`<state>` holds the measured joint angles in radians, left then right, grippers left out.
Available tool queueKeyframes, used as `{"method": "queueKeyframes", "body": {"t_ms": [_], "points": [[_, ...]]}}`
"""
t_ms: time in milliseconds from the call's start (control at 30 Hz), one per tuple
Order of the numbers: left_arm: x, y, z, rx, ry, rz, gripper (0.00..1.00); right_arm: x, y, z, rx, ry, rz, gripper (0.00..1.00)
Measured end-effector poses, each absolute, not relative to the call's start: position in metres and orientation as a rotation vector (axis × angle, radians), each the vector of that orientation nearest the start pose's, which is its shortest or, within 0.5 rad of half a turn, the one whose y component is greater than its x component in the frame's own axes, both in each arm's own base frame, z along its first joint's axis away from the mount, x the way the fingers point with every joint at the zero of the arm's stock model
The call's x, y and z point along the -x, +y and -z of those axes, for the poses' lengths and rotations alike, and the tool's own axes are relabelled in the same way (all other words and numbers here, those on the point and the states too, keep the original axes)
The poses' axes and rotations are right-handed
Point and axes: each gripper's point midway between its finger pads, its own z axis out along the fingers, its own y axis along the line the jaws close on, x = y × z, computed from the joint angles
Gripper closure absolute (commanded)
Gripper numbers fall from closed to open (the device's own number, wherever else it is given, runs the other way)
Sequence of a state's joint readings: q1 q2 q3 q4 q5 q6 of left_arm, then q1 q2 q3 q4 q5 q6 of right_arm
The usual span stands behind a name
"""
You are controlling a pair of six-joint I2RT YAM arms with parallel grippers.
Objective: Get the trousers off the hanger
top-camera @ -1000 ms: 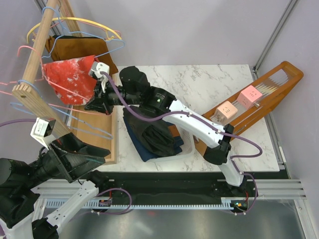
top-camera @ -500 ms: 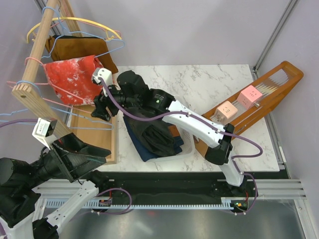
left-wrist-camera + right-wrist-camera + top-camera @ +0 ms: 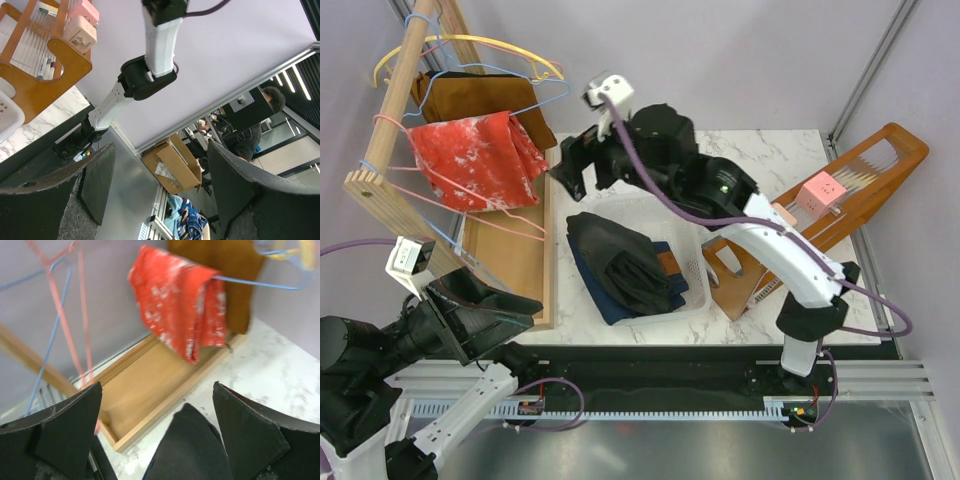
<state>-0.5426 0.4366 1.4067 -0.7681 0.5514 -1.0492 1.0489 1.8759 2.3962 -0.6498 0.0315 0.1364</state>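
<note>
Now both pairs of trousers (image 3: 620, 265) lie folded in the white basket (image 3: 700, 290), black over denim. Between them and the red cloth (image 3: 470, 155) the right gripper (image 3: 157, 407) hovers, spread wide and empty. High up, the left gripper (image 3: 160, 192) gapes empty too.

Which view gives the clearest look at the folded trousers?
The top external view: both pairs, the black trousers over the blue jeans, lie in the white basket. The right wrist view catches only part of what looks like the black pair; the left wrist view shows none of them.
</note>
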Motion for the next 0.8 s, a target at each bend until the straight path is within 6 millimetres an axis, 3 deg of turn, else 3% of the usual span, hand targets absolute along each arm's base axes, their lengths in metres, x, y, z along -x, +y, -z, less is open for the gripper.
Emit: {"method": "queueKeyframes", "body": {"t_ms": [133, 200, 300, 433, 533, 600, 800], "points": [[-0.003, -0.144, -0.482, -0.125, 1.629, 1.649, 0.20, -0.272, 0.390, -0.508, 0.473, 1.612, -0.728, 0.02], [-0.005, -0.144, -0.482, -0.117, 1.630, 1.644, 0.19, -0.272, 0.356, -0.519, 0.341, 1.619, -0.676, 0.02], [-0.010, -0.145, -0.481, -0.098, 1.632, 1.629, 0.18, -0.268, 0.306, -0.526, 0.167, 1.641, -0.616, 0.02], [-0.020, -0.145, -0.479, -0.065, 1.640, 1.603, 0.17, -0.256, 0.255, -0.526, 0.003, 1.651, -0.586, 0.02], [-0.029, -0.146, -0.476, -0.032, 1.647, 1.581, 0.16, -0.240, 0.231, -0.517, -0.042, 1.662, -0.624, 0.02], [-0.034, -0.146, -0.472, -0.014, 1.654, 1.571, 0.15, -0.229, 0.225, -0.511, -0.035, 1.668, -0.678, 0.02], [-0.048, -0.155, -0.456, -0.002, 1.675, 1.574, 0.14, -0.176, 0.245, -0.481, 0.149, 1.721, -0.993, 0.02]]}}
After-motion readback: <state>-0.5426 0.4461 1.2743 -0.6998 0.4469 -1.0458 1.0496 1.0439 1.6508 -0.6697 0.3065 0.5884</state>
